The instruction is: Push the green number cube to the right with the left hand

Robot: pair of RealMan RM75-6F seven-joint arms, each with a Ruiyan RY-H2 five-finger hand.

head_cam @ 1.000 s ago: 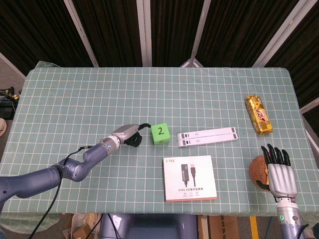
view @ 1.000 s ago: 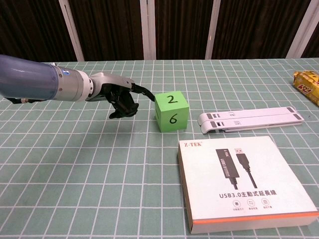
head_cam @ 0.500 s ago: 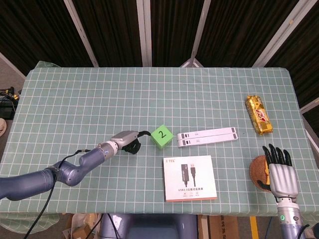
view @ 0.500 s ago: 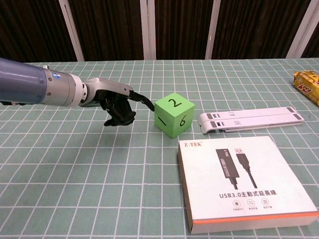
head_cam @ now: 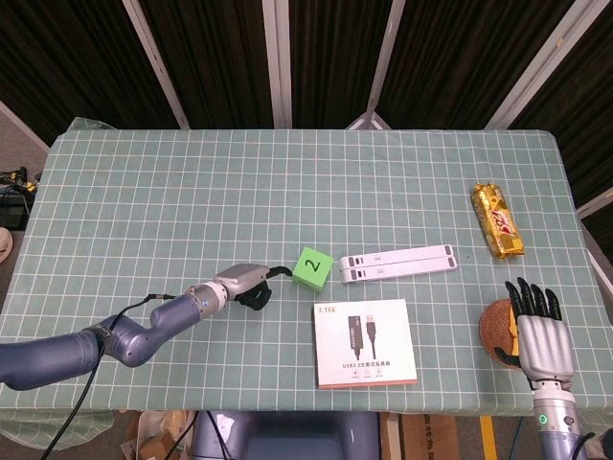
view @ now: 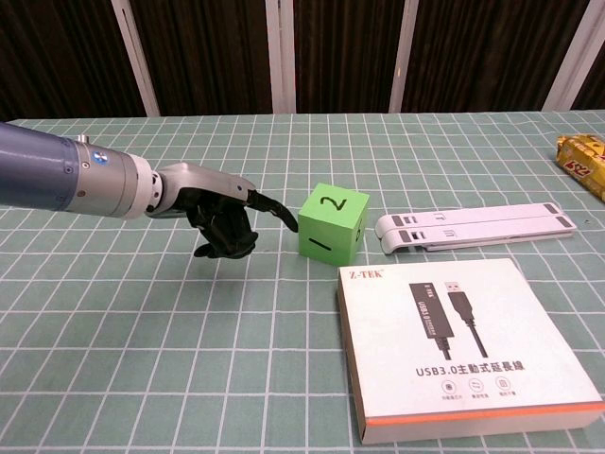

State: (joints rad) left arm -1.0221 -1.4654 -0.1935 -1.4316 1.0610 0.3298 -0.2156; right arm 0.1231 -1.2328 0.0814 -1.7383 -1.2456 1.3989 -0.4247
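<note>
Chest view is showing me the green number cube (view: 333, 223) close up: its top face reads 2 and a side face reads 1, and it is sitting turned corner-on on the green checked tablecloth (view: 142, 359). My left hand (view: 216, 216) is lying just left of the cube, one dark finger stretched to its left face, the others curled under, holding nothing. Just right of the cube the white folding plastic stand (view: 477, 225) is lying flat. In front of the cube is the white cardboard box (view: 468, 345), printed Z-TEK and USB3.0. Only the head view is showing my right hand (head_cam: 539, 335), far right of the cube, fingers spread over a brown woven coaster (head_cam: 498, 331), and the whole gold foil snack packet (head_cam: 498, 221).
</note>
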